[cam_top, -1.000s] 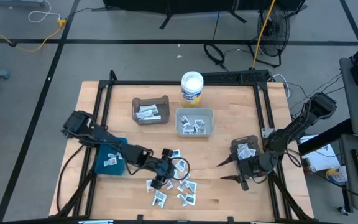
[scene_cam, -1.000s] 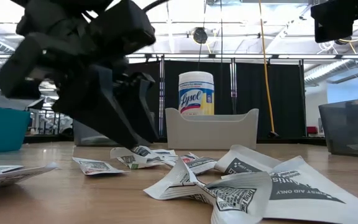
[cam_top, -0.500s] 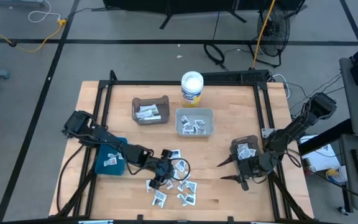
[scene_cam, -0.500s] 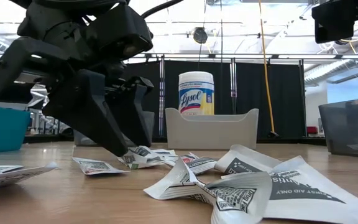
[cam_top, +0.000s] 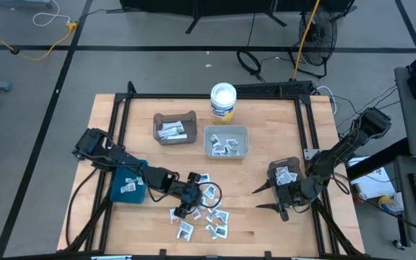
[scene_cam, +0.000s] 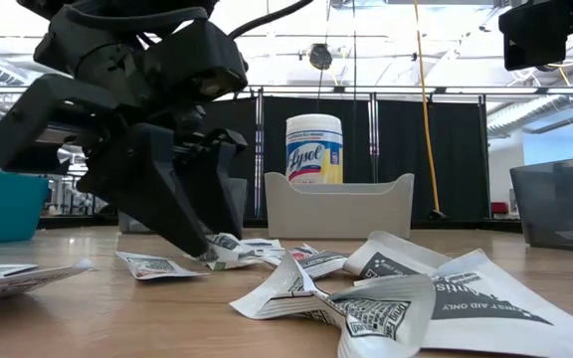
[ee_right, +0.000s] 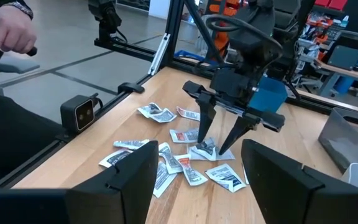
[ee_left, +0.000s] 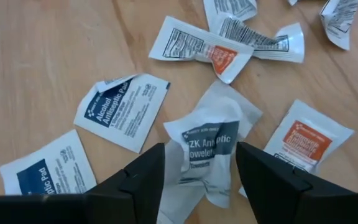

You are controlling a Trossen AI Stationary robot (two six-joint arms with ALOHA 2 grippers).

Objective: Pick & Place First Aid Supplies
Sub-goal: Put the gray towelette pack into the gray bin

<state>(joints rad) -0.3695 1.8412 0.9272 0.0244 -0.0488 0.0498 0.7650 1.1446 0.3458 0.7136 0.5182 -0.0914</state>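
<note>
While the left gripper (cam_top: 185, 204) hangs low over the scattered first aid supplies (cam_top: 206, 215) on the wooden surface (cam_top: 258, 173), its fingers are spread around a crumpled antiseptic towelette packet (ee_left: 209, 151) — not pinching it, as far as I can tell; the arm hides some packets, so no exact count, roughly a dozen loose. Three bins hold more: brown bin (cam_top: 175, 128), white bin (cam_top: 227, 141), teal bin (cam_top: 128, 184); a fourth, the grey bin (cam_top: 285, 172), sits partly under the right gripper (cam_top: 267, 196), whose fingers are spread wide, holding nothing.
</note>
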